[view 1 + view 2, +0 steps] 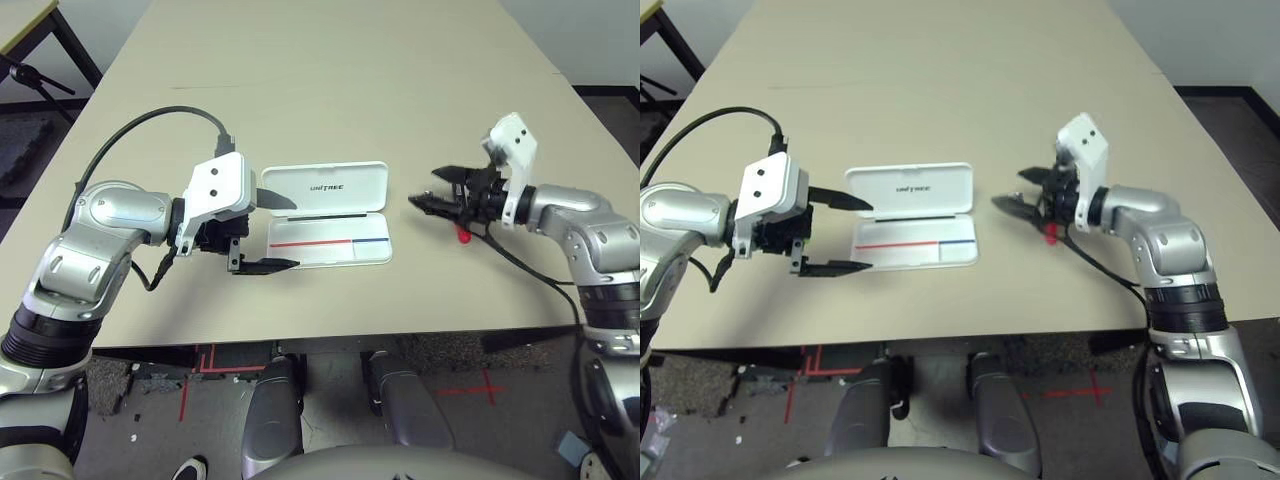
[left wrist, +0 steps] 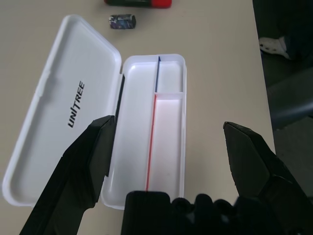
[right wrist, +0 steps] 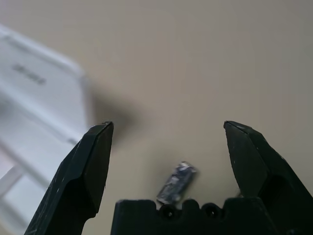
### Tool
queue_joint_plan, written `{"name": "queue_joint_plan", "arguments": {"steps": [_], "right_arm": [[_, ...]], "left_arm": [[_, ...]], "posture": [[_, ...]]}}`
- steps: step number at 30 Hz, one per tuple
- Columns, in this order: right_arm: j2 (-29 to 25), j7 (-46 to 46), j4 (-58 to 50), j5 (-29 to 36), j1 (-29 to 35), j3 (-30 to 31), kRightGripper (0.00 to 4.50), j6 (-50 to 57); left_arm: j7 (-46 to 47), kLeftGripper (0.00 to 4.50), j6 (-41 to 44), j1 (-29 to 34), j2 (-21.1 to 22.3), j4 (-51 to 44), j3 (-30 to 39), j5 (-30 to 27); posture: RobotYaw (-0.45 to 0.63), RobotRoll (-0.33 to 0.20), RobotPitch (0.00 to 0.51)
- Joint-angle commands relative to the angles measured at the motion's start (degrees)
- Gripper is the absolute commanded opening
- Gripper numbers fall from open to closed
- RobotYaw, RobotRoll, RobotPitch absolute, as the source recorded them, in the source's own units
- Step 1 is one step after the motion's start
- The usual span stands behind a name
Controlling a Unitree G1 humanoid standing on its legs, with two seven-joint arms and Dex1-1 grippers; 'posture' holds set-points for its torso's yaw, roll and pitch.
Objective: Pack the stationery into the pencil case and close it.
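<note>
while both grippers, left [image 2: 170, 125] and right [image 3: 169, 125], gape empty, dark floor [image 1: 330, 400] borders the beige table [image 1: 400, 100].

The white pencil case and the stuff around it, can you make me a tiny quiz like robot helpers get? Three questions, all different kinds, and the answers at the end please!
1. True or false: the pencil case is closed.

2. Pick one. Which of these lies closer to the case?
a) the red-ended marker
b) the small dark piece

3. Fill in the missing word: the left gripper is ____, with a wide gap between its two black fingers.

Key: 1. False, its lid is folded back. 2. b. 3. open.
</note>
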Motion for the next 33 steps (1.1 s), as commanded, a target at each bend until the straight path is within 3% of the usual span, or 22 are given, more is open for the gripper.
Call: {"name": "queue_joint_plan", "arguments": {"steps": [1,10,28,31,33], "right_arm": [[0.25,-7.30,-0.84,-1.26,-0.36,-2.00,4.50,8.85],[-2.07,-11.78,-0.11,-1.49,1.19,-2.18,4.50,15.61],[0.52,-11.54,8.85,-1.95,4.29,-0.03,4.50,9.74],[0.43,-12.21,10.27,-2.38,4.06,-0.66,3.93,8.58],[0.27,-13.01,11.73,-2.92,3.40,-1.60,3.27,7.55]], "left_arm": [[0.44,4.49,-0.51,-0.63,-0.59,-0.08,-0.74,-0.39],[0.22,4.49,-2.15,-1.88,-1.14,1.72,-2.06,0.40],[0.52,4.49,-2.83,-1.60,-0.97,1.05,-2.50,0.62],[0.56,4.50,-2.83,-1.54,-0.88,1.04,-2.52,0.72],[0.61,4.50,-2.85,-1.53,-0.86,1.10,-2.54,0.82]], "posture": [[-0.13,0.000,0.175],[-0.14,0.000,0.162],[-0.12,0.000,0.161],[-0.12,0.000,0.161],[-0.12,0.000,0.162]]}}
